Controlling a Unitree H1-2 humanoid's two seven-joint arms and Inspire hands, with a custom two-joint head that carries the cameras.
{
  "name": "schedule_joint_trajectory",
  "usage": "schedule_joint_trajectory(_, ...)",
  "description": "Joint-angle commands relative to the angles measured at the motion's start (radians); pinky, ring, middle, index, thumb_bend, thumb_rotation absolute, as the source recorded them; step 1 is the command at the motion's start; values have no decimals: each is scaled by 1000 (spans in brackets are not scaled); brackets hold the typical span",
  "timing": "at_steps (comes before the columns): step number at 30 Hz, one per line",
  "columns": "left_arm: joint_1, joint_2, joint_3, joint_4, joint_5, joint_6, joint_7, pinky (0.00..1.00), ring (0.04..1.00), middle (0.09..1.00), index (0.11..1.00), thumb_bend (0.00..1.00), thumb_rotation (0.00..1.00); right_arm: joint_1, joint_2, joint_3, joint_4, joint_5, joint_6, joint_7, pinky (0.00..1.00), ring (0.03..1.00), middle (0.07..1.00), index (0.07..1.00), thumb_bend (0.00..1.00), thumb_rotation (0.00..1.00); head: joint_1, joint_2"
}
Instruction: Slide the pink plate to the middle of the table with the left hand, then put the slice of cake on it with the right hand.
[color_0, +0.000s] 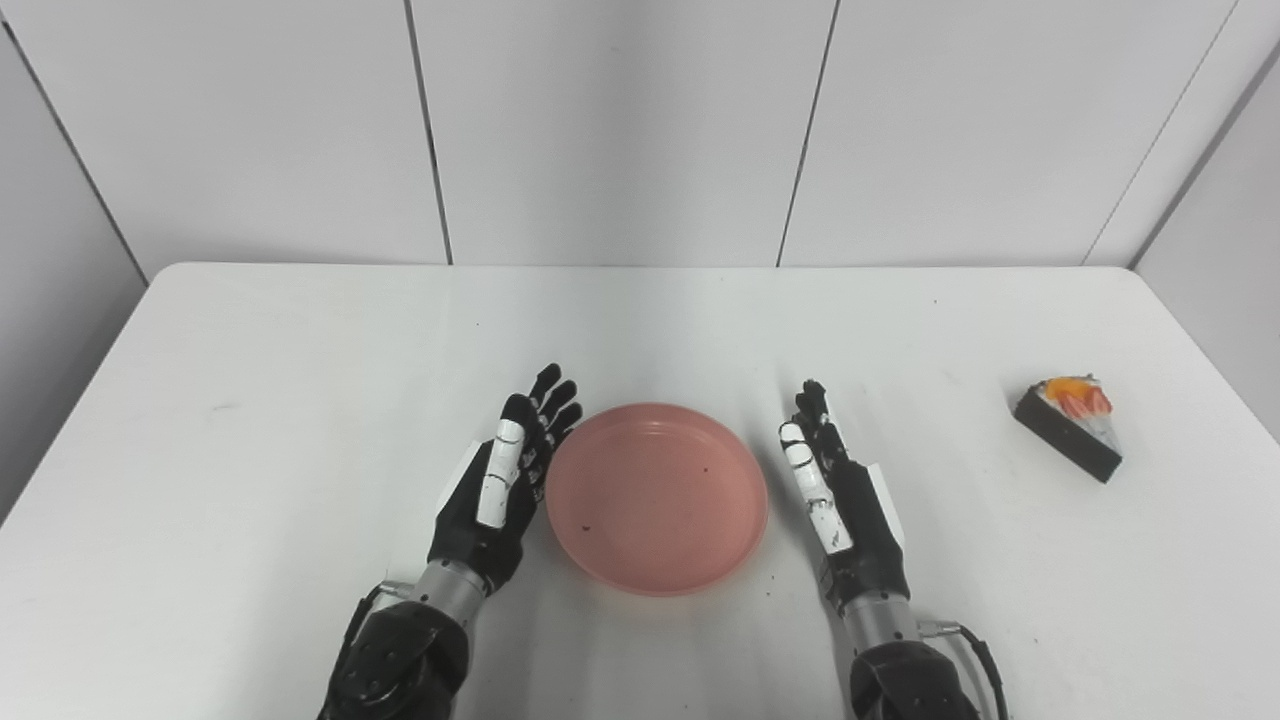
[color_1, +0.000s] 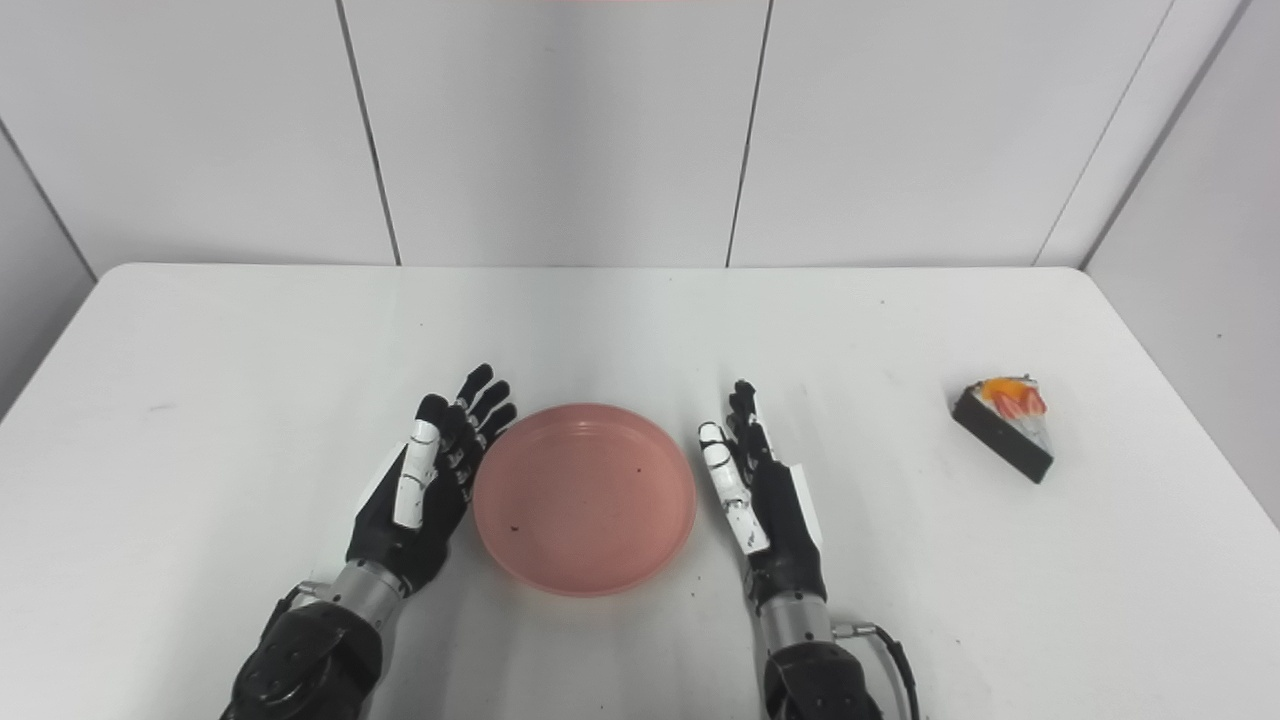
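Observation:
A round pink plate (color_0: 657, 497) lies on the white table (color_0: 300, 400), near the front and about midway across. My left hand (color_0: 505, 478) stands on edge against the plate's left rim, fingers straight and open. My right hand (color_0: 838, 492) stands open a short way off the plate's right rim, holding nothing. A slice of cake (color_0: 1070, 426) with a dark side, white icing and orange-red fruit on top rests far to the right, well away from both hands.
White wall panels (color_0: 620, 120) rise behind the table's far edge. The cake lies close to the table's right edge. A few dark crumbs dot the plate's inside.

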Motion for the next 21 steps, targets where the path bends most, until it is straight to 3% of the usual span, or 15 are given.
schedule_joint_trajectory(1,-4,-16,-5,33,15,-51,-1,1000,990,1000,1000,721,1000,-16,-13,-9,-41,2,9,2,1000,1000,1000,1000,595,855,16,1)
schedule_joint_trajectory(3,-17,-15,-8,84,31,-107,-5,995,987,1000,1000,722,1000,-21,-29,-14,-37,-1,-4,3,1000,1000,1000,1000,603,868,28,1)
schedule_joint_trajectory(10,-37,-33,3,169,30,-173,-10,1000,1000,1000,1000,721,1000,-48,-87,-49,8,-14,-88,-11,1000,993,977,993,620,855,14,-14)
schedule_joint_trajectory(15,-18,-55,8,186,54,-225,16,1000,1000,1000,1000,687,1000,-77,-146,-80,42,-108,-126,-66,996,978,951,969,622,800,8,-31)
schedule_joint_trajectory(21,-18,-68,14,221,69,-274,34,986,998,1000,1000,683,1000,-132,-236,-128,197,-202,-278,-164,903,928,938,959,693,681,-32,-52)
